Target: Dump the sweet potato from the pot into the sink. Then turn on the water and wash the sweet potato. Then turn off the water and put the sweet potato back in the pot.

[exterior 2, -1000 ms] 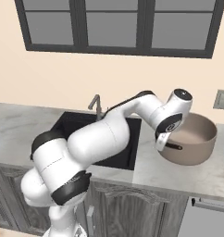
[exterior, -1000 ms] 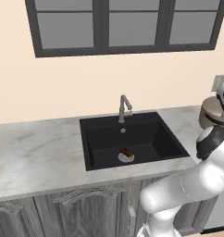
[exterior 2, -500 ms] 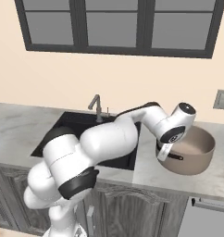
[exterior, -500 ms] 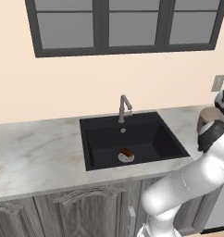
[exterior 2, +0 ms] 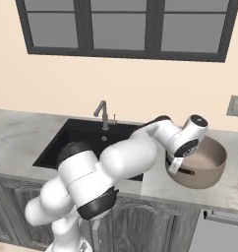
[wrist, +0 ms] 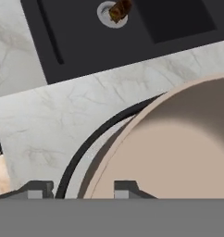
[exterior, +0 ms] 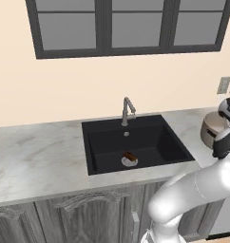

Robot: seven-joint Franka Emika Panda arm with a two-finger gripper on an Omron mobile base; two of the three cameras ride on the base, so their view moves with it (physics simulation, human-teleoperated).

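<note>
Small orange-brown sweet potato [exterior: 130, 156] lay on the black sink's [exterior: 102, 144] drain, gripper [wrist: 81, 189] fingers straddled the big tan pot's [exterior 2: 209, 162] dark handle [wrist: 93, 139], slightly apart.

Matt black sink [exterior: 155, 142], veined marble counter [exterior: 36, 161], smooth matt beige pot [exterior 2: 204, 167].

A marble counter [exterior: 36, 152] tops grey cabinets [exterior: 64, 218] below a dark-framed window [exterior: 107, 28]
</note>
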